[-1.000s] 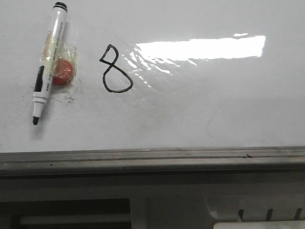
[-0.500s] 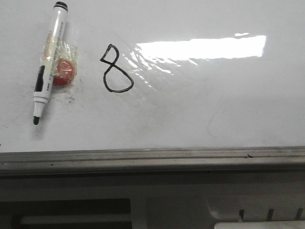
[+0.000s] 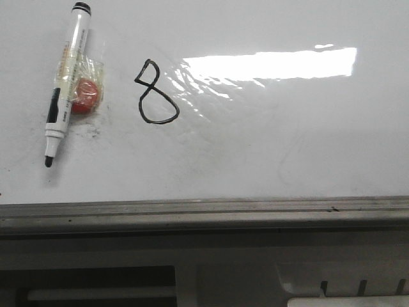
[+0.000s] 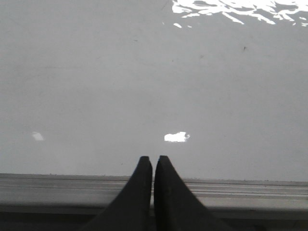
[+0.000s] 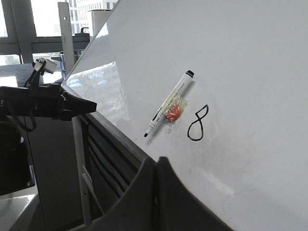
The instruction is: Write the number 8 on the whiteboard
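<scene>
One number 8 (image 3: pixel 155 93) on whiteboard (image 3: pixel 268 153), just right of one uncapped pen (image 3: pixel 63 83) with one red disc (image 3: pixel 84 96) taped behind it, partly hidden. Two grippers, both outside front view: left gripper (image 4: pixel 153 161) and right gripper (image 5: pixel 157 162) pressed closed, empty.

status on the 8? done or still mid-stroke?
Looks done. A closed black number 8 is on the whiteboard, both loops joined. The marker is parked left of it with a red magnet, uncapped tip pointing down, not held. In hand: nothing; the left tool and right tool are both shut and empty, away from the figure. Left: nothing visible, maybe capping the marker.
</scene>
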